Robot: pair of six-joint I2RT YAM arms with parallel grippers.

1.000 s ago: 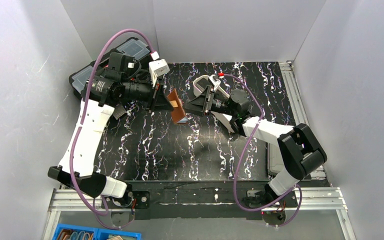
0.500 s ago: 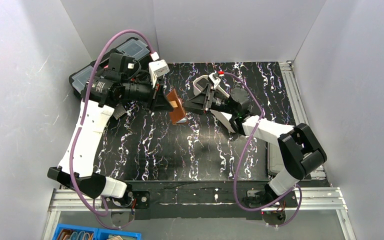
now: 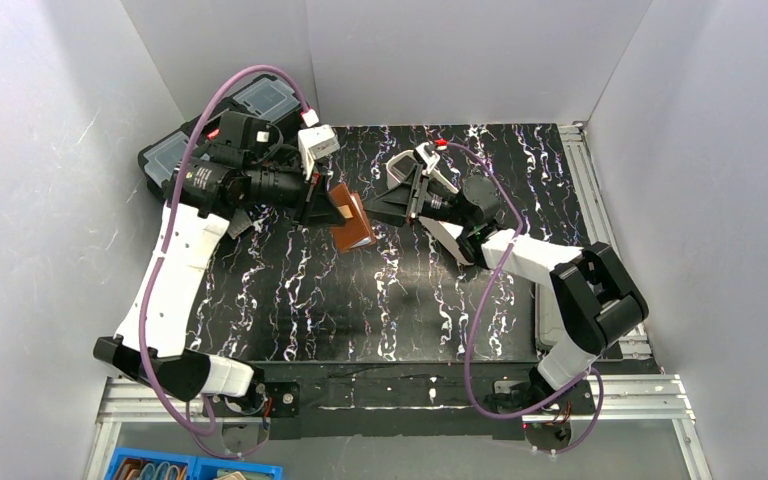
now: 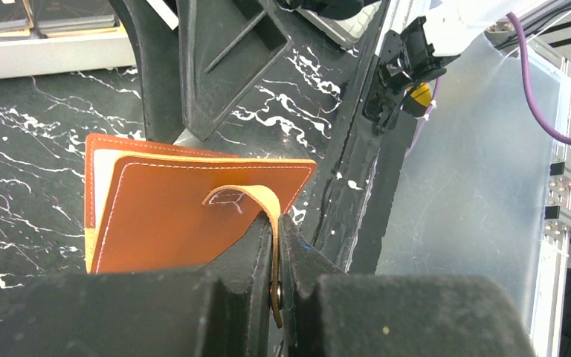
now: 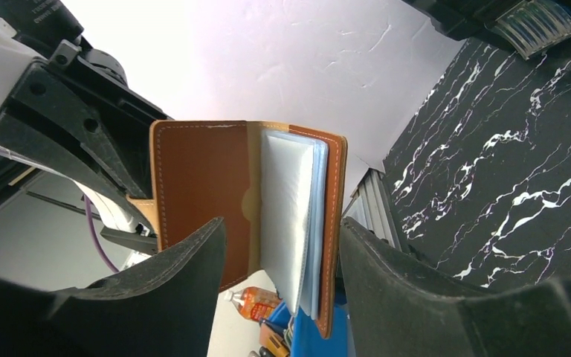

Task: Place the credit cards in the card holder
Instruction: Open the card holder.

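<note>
- Our left pincer point(image 4: 276, 245) is clenched on the wallet's point(image 4: 193, 216) strap point(image 4: 242, 195), holding it up off the worktop point(image 3: 360, 310).
- Our right pincer point(image 5: 281, 227) is released, its jaws straddling the opened wallet.
- We see no card gripped or in the sleeves, so all the loading is left to do.

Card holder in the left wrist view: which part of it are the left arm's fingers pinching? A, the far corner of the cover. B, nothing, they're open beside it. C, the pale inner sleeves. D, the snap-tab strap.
D: the left fingers are shut on the strap where it curls off the cover of the card holder.
</note>
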